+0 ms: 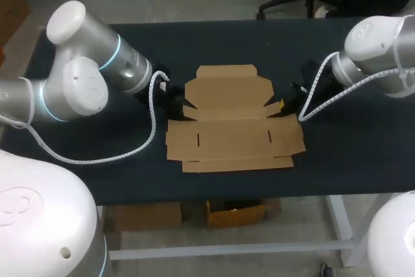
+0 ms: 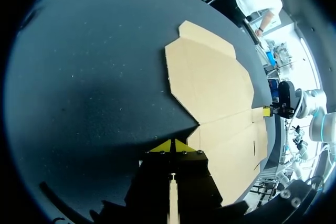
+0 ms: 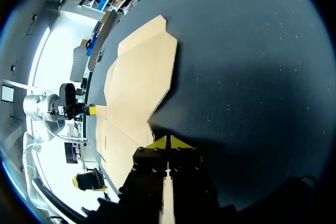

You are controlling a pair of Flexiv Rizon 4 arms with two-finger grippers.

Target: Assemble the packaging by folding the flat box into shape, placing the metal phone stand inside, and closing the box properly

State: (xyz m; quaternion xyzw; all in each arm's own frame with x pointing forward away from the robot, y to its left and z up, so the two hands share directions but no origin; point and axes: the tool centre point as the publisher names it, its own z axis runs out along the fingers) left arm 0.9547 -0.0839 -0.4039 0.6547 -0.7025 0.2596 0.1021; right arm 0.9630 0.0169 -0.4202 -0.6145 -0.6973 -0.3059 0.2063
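The flat brown cardboard box [image 1: 233, 118] lies unfolded in the middle of the dark table [image 1: 272, 47]. My left gripper [image 1: 177, 104] is shut and empty, low at the notch on the box's left edge. In the left wrist view its yellow tips [image 2: 172, 145] meet just beside the cardboard [image 2: 215, 87]. My right gripper [image 1: 284, 104] is also shut and empty, at the matching notch on the right edge. Its joined tips [image 3: 168, 142] sit just off the cardboard [image 3: 139, 87] in the right wrist view. No metal phone stand shows in any view.
Each wrist view shows the other arm's gripper across the box: the right one [image 2: 271, 111] and the left one [image 3: 87, 110]. Bare table lies behind the box and to both sides. The box's front flap is near the table's front edge [image 1: 233, 189].
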